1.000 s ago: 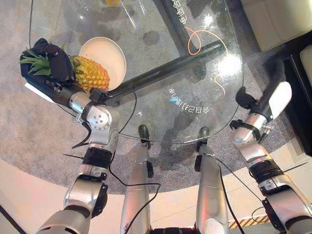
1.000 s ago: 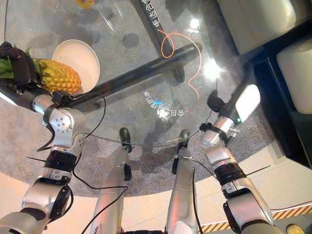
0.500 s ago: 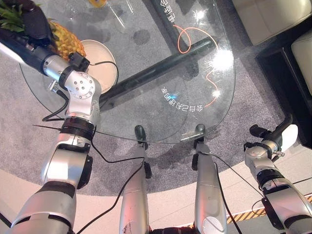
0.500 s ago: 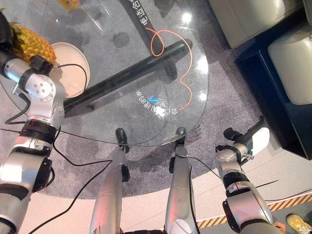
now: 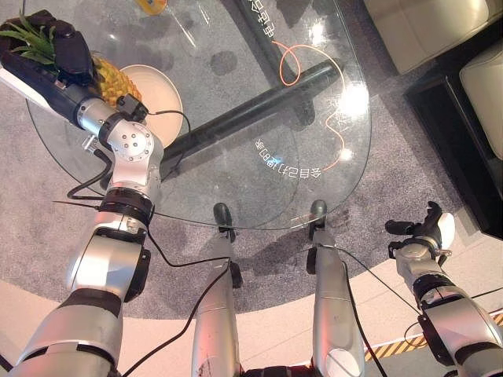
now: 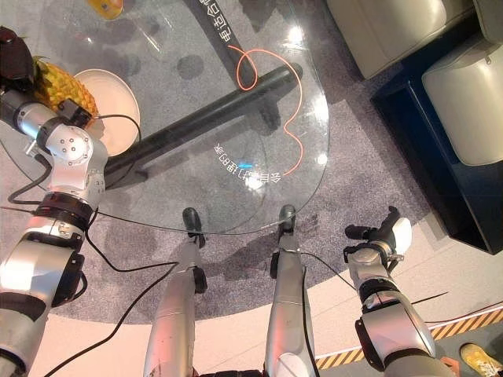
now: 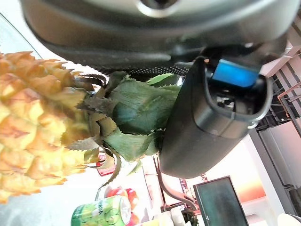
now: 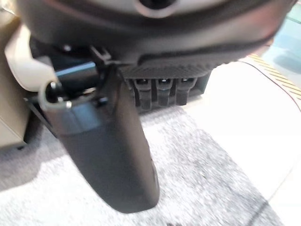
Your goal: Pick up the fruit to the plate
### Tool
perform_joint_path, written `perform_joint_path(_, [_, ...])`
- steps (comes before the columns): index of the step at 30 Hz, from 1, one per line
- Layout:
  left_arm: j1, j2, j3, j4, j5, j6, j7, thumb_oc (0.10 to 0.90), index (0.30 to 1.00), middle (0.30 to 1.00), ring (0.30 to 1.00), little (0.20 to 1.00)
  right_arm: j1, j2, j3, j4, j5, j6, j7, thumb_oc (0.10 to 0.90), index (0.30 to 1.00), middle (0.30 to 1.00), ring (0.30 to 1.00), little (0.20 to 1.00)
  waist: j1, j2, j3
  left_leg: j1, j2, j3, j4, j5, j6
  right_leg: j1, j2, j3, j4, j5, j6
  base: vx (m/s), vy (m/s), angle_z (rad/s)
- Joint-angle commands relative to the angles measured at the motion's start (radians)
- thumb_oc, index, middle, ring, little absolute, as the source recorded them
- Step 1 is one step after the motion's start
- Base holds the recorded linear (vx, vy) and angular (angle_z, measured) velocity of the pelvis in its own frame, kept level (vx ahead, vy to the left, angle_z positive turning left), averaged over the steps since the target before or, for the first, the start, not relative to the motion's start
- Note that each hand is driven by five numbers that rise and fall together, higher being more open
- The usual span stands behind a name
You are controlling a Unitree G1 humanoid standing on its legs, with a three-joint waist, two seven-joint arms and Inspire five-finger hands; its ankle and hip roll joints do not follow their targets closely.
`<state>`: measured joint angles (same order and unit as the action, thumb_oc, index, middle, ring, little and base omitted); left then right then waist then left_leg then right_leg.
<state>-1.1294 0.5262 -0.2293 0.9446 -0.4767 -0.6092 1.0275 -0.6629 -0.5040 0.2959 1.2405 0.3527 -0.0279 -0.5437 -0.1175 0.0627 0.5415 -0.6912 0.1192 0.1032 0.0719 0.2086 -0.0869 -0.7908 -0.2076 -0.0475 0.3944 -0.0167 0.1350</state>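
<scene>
A yellow pineapple [image 5: 115, 82] hangs over the left rim of the cream plate [image 5: 157, 93] on the glass table. My left hand [image 5: 56, 49] is shut on its green crown [image 7: 134, 113], with the thumb [image 7: 211, 117] pressed against the leaves. The fruit's body [image 7: 33, 127] points toward the plate. Whether it touches the plate I cannot tell. My right hand [image 5: 428, 228] hangs off the table's near right side over the carpet, fingers relaxed and holding nothing.
The round glass table [image 5: 259, 86] has a dark bar [image 5: 259, 106] under it and an orange cord [image 5: 292, 61] showing through. A yellow object [image 5: 151, 5] sits at its far edge. Cream seats [image 5: 424, 23] and a dark low unit [image 5: 464, 118] stand to the right.
The camera has shifted. My right hand has dropped from the table's right edge to low beside the body. My left hand keeps the pineapple by the plate's left rim.
</scene>
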Motion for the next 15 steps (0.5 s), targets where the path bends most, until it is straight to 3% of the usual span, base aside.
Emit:
perform_joint_path(1, [-0.179, 0.119, -0.003, 0.044, 0.041, -0.07, -0.015, 0.1, 0.3, 0.3, 0.3, 0.2, 0.005, -0.022, 0.015, 0.039, -0.019, -0.002, -0.018, 0.8, 0.9, 0.9, 0.9, 0.9, 0.016, -0.057, -0.021, -0.03, -0.015, 0.017, 0.138, -0.146, -0.016, 0.022, 0.057, -0.054, -0.076, 0.01, -0.035, 0.0, 0.0, 0.0])
perform_joint_path(15, [-0.197, 0.136, -0.005, 0.102, -0.003, -0.09, -0.081, 0.1, 0.3, 0.3, 0.3, 0.2, 0.008, -0.008, 0.026, 0.02, -0.029, 0.005, -0.027, 0.8, 0.9, 0.9, 0.9, 0.9, 0.003, -0.081, -0.021, -0.053, -0.01, 0.018, 0.16, -0.157, -0.016, 0.007, 0.063, -0.044, -0.084, 0.019, -0.033, 0.0, 0.0, 0.0])
